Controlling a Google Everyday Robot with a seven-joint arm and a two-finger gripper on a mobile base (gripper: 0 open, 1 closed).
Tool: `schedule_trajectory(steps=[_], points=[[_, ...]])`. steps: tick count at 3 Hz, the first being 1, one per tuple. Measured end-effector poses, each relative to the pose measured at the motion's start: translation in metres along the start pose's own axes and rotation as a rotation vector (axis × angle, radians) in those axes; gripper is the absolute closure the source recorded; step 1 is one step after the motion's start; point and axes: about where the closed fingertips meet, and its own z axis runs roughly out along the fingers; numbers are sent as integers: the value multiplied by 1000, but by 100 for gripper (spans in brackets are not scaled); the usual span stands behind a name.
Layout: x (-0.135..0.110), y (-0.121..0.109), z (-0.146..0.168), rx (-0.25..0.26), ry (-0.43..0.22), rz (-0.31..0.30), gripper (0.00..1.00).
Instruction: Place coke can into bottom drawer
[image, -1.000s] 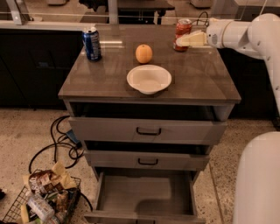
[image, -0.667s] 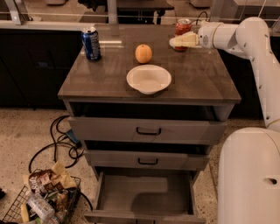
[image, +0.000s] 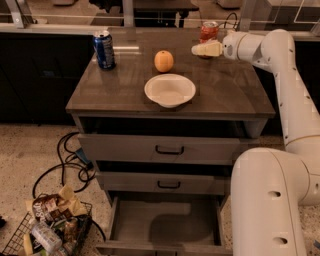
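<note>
- Red coke can (image: 209, 30) stands upright at the back right of the wooden cabinet top (image: 227, 87). Only its upper part and silver top show, as its lower part is hidden behind the gripper (image: 202, 49).
- Cream-coloured, the gripper points left just in front of the can, on a white arm (image: 280, 65) reaching in from the right. It is open, but whether it is touching the can cannot be told.
- Grey bottom drawer (image: 131, 220) stands open with a dark shadow on its floor. Its front edge is cut off at the lower frame, and its right side is just left of the robot's white body (image: 265, 200).
- Both upper drawers, the top drawer (image: 125, 148) and the middle drawer (image: 130, 181), are closed.
- White bowl (image: 170, 90) sits mid-top, with an orange (image: 164, 61) behind it and a blue soda can (image: 104, 49) at the back left.
- Lower left, a wire basket (image: 20, 235) of wrappers is partly cut off, and its contents are hard to make out. Black cables (image: 67, 162) lie beside it.
</note>
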Motion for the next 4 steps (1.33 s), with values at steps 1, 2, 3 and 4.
schedule_trajectory(steps=[1, 2, 3, 4], points=[[7, -11, 5, 20, -30, 36, 0], [3, -7, 15, 9, -55, 37, 16], [-11, 4, 24, -12, -86, 15, 47], [-9, 5, 27, -16, -82, 17, 71]])
